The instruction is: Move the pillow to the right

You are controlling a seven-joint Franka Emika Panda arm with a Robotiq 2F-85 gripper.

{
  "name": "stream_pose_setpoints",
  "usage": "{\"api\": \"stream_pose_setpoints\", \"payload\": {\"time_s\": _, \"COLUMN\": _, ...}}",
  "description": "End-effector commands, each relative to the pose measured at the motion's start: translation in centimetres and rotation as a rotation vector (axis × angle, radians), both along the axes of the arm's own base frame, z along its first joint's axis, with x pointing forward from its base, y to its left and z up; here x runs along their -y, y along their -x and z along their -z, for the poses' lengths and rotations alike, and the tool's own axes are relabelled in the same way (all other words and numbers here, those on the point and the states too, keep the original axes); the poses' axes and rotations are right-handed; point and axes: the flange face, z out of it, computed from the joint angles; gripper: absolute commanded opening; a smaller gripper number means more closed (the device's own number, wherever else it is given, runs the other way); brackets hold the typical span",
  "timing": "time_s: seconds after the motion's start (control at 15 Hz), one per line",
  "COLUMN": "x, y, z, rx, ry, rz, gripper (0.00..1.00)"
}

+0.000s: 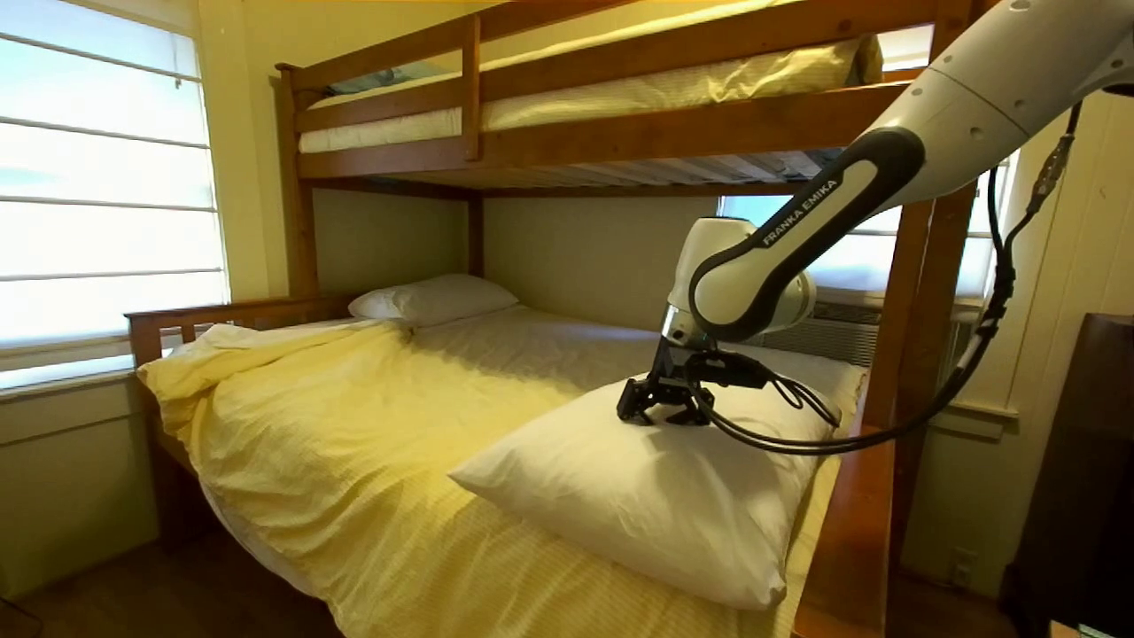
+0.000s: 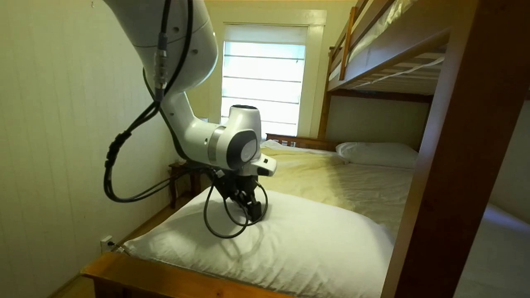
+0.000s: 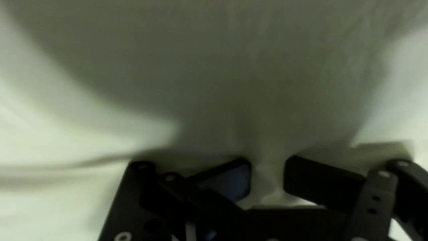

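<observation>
only my wrist view looks right in at the black two-fingered gripper (image 3: 268, 177): its tips stand apart, a narrow strip of the large, plump, cream-white cloth pillow (image 1: 638, 496) showing between them, and i cannot tell whether they pinch it. in an exterior view i also get a grey louvred panel (image 1: 837, 332); in an exterior view, a small brown wooden table (image 2: 178, 166). my white jointed arm (image 1: 957, 133), black cables (image 2: 112, 155) looping from it, slants down, bends, and points the gripper downward, tips on the pillow's top. the pillow lies on the yellow cloth bedsheet (image 1: 372, 443), just beside the brown wooden end board (image 1: 855, 532). a flatter pale pillow (image 1: 452, 299) rests well apart from it, towards the far end, beneath the wooden upper bunk (image 1: 602, 142). past that end, a bright window (image 1: 97, 204) crossed by thin horizontal bars stands in a pale wall (image 1: 71, 496).
</observation>
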Motion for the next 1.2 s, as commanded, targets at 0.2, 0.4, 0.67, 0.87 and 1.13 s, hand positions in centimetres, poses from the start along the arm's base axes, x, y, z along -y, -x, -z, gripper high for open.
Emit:
{"api": "stream_pose_setpoints", "payload": {"time_s": 0.2, "x": -1.4, "y": -1.2, "z": 0.1, "rx": -0.056, "ry": -0.024, "rz": 0.031, "gripper": 0.0}}
{"api": "stream_pose_setpoints", "payload": {"time_s": 0.4, "x": -1.4, "y": -1.2, "z": -2.6, "rx": -0.025, "ry": -0.03, "rz": 0.069, "gripper": 0.0}}
{"api": "stream_pose_setpoints", "payload": {"time_s": 0.67, "x": 0.3, "y": -0.8, "z": -9.1, "rx": 0.104, "ry": -0.032, "rz": 0.153, "gripper": 0.0}}
{"api": "stream_pose_setpoints", "payload": {"time_s": 0.87, "x": 1.7, "y": -0.4, "z": -12.9, "rx": 0.163, "ry": -0.041, "rz": 0.204, "gripper": 0.0}}
{"api": "stream_pose_setpoints", "payload": {"time_s": 1.13, "x": 0.7, "y": 1.7, "z": -13.9, "rx": 0.029, "ry": -0.009, "rz": 0.242, "gripper": 0.26}}
